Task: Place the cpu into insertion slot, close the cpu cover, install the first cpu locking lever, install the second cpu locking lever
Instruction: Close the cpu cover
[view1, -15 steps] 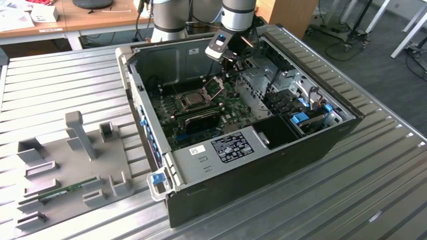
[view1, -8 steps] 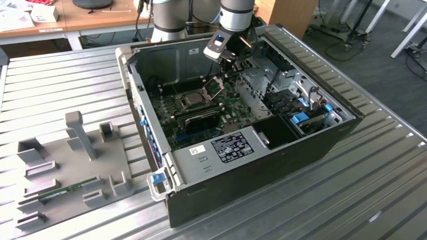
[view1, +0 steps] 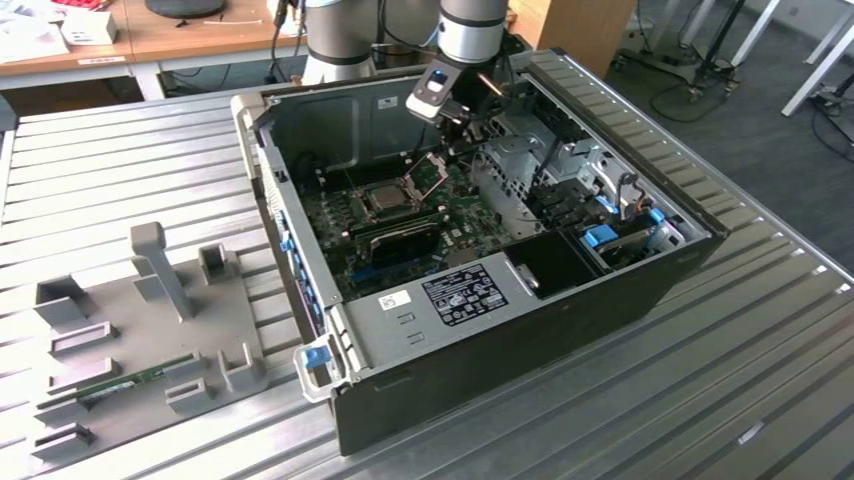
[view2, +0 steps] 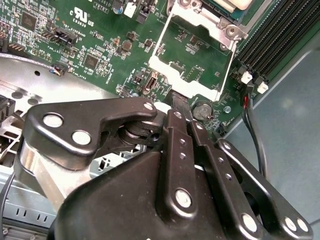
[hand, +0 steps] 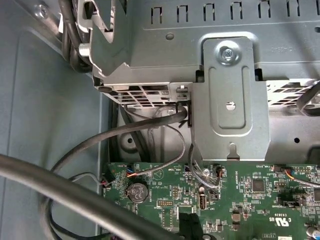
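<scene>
Inside the open computer case, the cpu lies flat in the insertion slot on the green board. The cpu cover stands tilted up behind the slot, its cut-out frame showing the board through it. My gripper hangs just above and behind the cover. In the second wrist view, the gripper has its two black fingers together, shut, with the tip at the cover's free edge. I cannot tell whether the edge is pinched between them. A black fingertip also pokes over the board in the first wrist view.
Long black memory slots run beside the socket. A coin battery and black cables lie close to the fingers. The metal drive cage rises to the right of the gripper in the exterior view. A grey fixture plate sits on the table at the exterior view's left.
</scene>
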